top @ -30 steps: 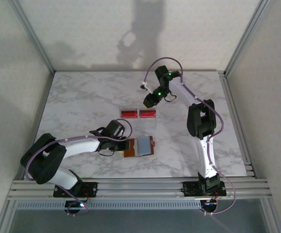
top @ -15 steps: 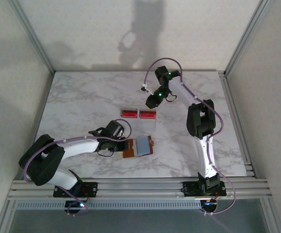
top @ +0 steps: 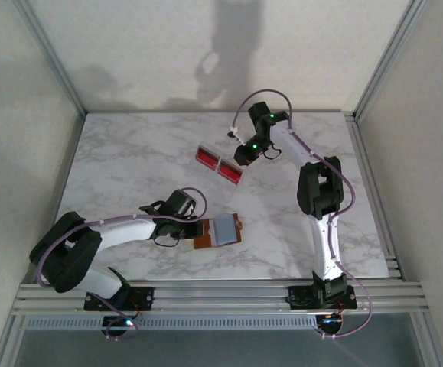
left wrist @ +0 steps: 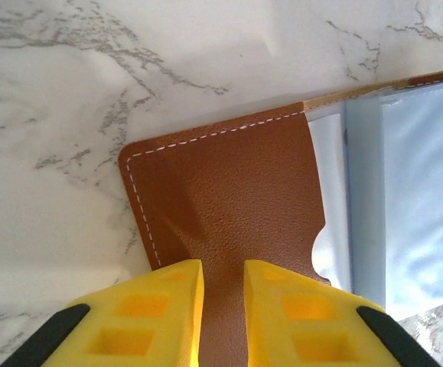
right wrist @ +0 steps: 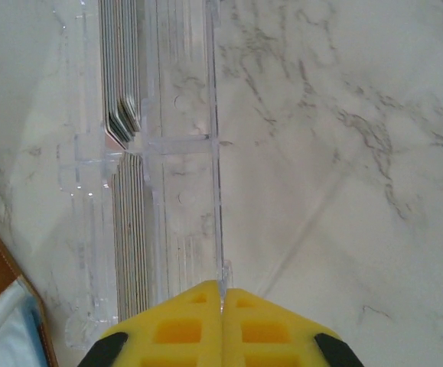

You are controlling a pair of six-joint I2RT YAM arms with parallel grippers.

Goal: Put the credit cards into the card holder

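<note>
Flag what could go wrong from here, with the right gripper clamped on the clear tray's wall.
1. The right gripper is shut on only a thin wall of the clear tray; it could slip or twist free.
2. The credit cards stand on edge inside, so tilting may spill them.
3. The left gripper sits at only one flap of the card holder, which might shift during insertion.

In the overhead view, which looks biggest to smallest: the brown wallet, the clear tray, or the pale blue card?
1. brown wallet, largest.
2. clear tray, next; it is long but narrow, so it's fairly close.
3. pale blue card, smallest.
</note>
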